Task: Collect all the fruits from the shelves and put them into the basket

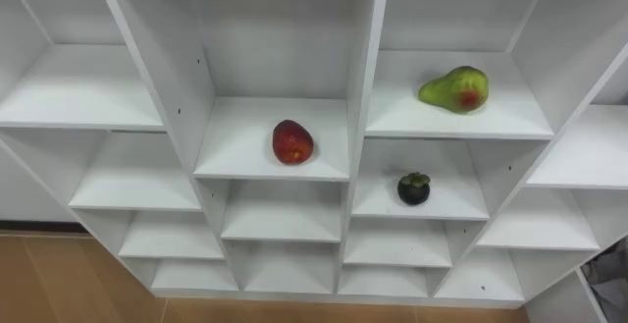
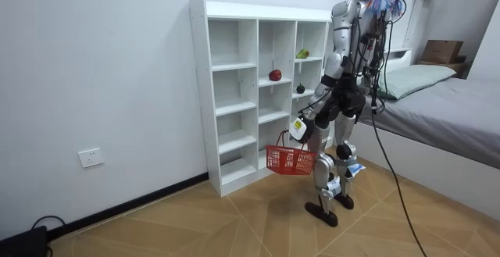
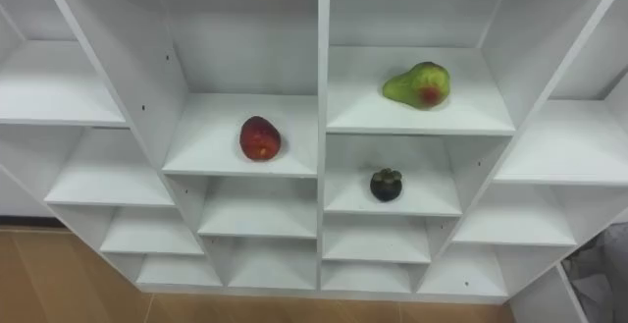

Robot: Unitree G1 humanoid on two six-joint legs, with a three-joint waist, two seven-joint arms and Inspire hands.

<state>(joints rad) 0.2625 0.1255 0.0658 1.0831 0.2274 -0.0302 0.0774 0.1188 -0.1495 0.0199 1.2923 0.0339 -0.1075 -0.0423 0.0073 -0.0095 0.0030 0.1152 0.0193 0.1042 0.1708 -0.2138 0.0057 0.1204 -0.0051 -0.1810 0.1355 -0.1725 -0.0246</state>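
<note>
Left eye view gives me three fruits in the closet (image 1: 365,87): a red fruit (image 1: 292,142) in the middle bay, a green pear (image 1: 454,88) one bay right and higher, and a dark mangosteen (image 1: 413,188) beneath the pear. They look light, smooth and easily bruised, so I'd cup each round its belly. The left hand (image 2: 301,126) is curled round the red basket (image 2: 291,160) handle.

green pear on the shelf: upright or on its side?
On its side: the pear lies lengthwise on its shelf, narrow end toward the robot's left.

Left robot hand (image 2: 300,126) hangs low — fingers curled round basket (image 2: 291,160) handle.
</note>
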